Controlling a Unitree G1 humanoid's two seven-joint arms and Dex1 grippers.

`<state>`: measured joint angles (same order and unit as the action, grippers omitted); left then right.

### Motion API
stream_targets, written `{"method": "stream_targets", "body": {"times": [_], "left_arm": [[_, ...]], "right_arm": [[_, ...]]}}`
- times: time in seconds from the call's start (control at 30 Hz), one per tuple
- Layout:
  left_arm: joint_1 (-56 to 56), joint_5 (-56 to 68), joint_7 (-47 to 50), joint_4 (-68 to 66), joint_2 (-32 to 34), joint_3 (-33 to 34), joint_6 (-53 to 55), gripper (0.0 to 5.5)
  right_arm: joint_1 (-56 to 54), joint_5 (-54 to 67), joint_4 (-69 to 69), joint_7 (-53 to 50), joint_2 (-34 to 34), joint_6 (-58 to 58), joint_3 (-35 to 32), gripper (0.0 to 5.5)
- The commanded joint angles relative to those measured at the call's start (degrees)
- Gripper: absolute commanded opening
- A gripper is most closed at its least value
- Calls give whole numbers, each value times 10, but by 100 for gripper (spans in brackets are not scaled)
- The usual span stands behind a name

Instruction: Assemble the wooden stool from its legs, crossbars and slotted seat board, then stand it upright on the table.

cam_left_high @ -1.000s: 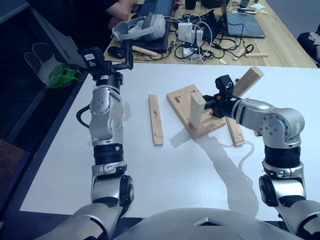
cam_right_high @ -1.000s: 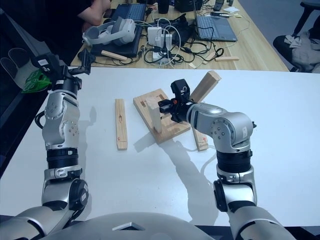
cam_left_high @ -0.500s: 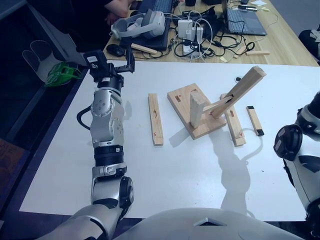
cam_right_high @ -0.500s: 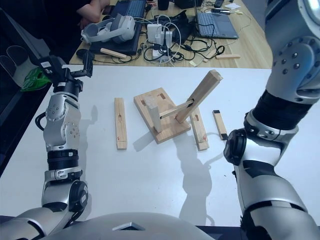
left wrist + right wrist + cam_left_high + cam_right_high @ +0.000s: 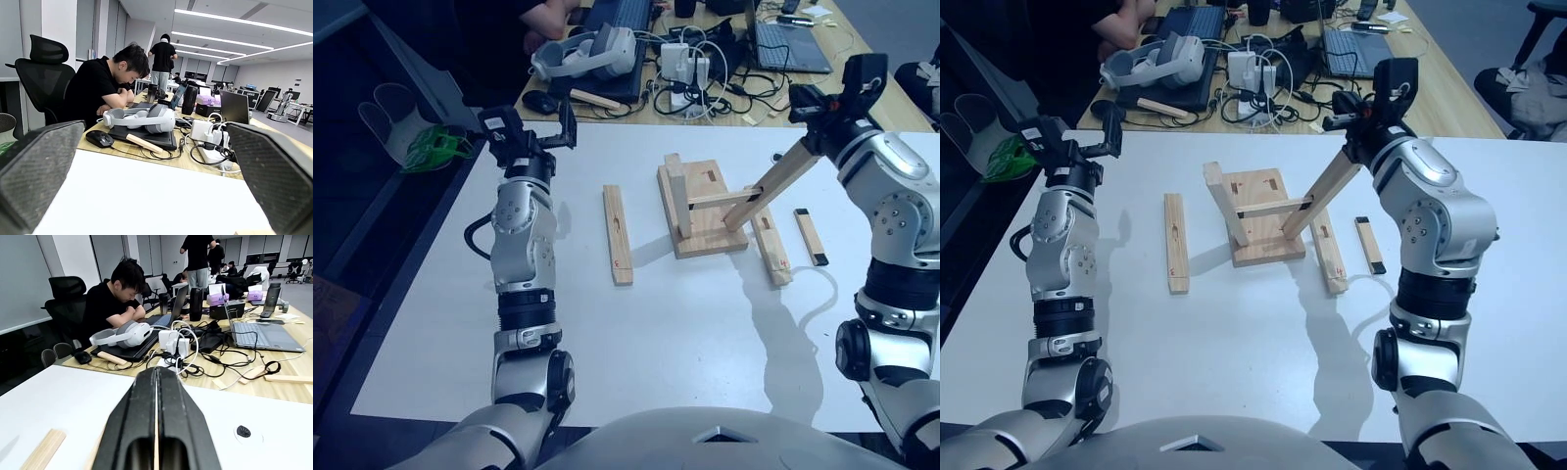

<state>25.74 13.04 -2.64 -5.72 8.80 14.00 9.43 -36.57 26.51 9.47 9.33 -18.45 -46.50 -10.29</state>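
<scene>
Since the next move, as I judge it, is to bring the tilted leg (image 5: pixel 773 184) upright into its slot, one relation comes first. Its long axis slopes from its top end, just below my right pincer (image 5: pixel 813 110), down and toward my left to its foot at the seat board (image 5: pixel 710 230).

- Right pincer: fingers pressed together, no wood seen between them. It hangs at the top end of the tilted leg; whether it touches I cannot tell. This is the nearer arm.
- Left pincer (image 5: pixel 558 135): pads wide apart, empty, raised over the far left corner of the table (image 5: pixel 656 333), well apart from every part.
- Seat board: one, flat near the middle of the table, slots facing up.
- Legs: four.
  - One upright leg (image 5: pixel 676 194) stands at the board's left edge.
  - One is the tilted leg already named.
  - One flat leg (image 5: pixel 618 235) lies left of the board, apart from it.
  - One second flat leg (image 5: pixel 771 250) lies just right of the board.
- Crossbars: two by my reckoning.
  - One fitted crossbar (image 5: pixel 717 199) runs between the upright leg and the tilted leg.
  - One short loose bar (image 5: pixel 807 236) lies right of the second flat leg.
</scene>
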Motion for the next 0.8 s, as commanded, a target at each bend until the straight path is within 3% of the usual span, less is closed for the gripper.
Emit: {"method": "stream_targets", "body": {"times": [0.03, 0.2, 0.5, 0.67, 0.8], "left_arm": [[-3, 1, 3, 1, -1, -1, 5, 540], [4, 3, 5, -6, 0, 5, 3, 540], [13, 1, 3, -21, 1, 4, -2, 540], [15, 2, 3, -19, 2, 4, 1, 540], [13, 2, 3, -18, 2, 5, 2, 540]], "right_arm": [[-96, -4, 38, 10, 3, 48, 10, 1], [-186, 32, 51, 45, 34, 33, 50, 1], [-209, 58, 27, 131, 140, 38, 183, 1], [-109, 82, -46, 163, 85, -193, 264, 1], [-45, 49, -61, 161, 51, -197, 290, 1]]}}
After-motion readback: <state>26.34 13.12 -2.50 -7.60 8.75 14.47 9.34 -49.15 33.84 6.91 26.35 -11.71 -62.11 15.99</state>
